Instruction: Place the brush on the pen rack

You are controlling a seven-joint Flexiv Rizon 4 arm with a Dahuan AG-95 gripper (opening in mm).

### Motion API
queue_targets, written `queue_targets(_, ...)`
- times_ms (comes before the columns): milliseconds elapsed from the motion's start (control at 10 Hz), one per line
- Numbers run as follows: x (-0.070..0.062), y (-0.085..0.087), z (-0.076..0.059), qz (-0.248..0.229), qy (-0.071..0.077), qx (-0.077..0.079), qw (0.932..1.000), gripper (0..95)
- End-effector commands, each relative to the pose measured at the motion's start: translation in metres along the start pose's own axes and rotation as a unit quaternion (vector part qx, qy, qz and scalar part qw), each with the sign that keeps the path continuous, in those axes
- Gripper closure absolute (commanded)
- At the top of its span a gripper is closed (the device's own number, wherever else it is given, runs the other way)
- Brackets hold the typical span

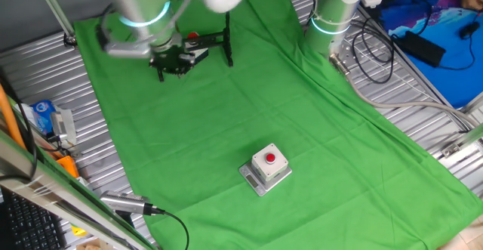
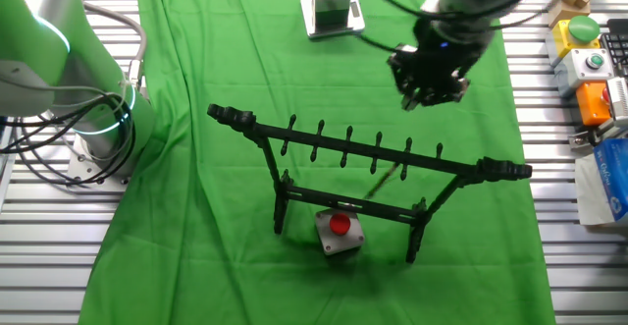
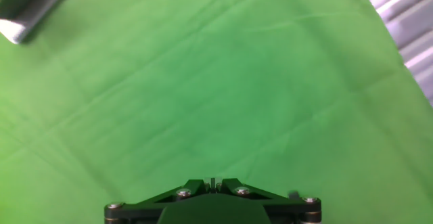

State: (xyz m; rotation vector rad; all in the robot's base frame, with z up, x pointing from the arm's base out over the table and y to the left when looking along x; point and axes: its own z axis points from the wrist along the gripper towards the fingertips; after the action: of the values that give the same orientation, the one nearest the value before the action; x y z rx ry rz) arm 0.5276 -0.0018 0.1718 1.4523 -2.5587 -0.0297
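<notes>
Hovering near the black thin-barred metal pen rack [image 2: 368, 163], gripper [image 2: 432, 91] jaws' state unclear.
The slim reddish-brown brush [image 2: 386, 179] looks light, stiff, roll-prone; pinch mid-shaft.

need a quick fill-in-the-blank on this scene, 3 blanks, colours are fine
1. The cloth covering the table is ___.
2. The thin bars of the pen rack are ___.
3. The grey box standing alone on the cloth has a ___ button on top.
Missing words: green; black; red.
</notes>
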Motion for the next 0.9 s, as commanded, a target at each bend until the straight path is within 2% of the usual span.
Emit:
queue_targets(100,-0.010,-0.002,0.001,-0.004,0.003,-0.003,1.0000,95.0)
queue_targets(300,-0.016,-0.005,0.004,-0.005,0.001,-0.013,0.9999,95.0)
queue_targets(500,-0.018,-0.011,0.010,-0.015,-0.017,-0.044,0.9988,95.0)
queue_targets(700,-0.020,-0.015,0.015,-0.018,-0.025,-0.051,0.9982,95.0)
queue_targets(900,-0.021,-0.014,0.015,-0.026,-0.017,-0.044,0.9986,95.0)
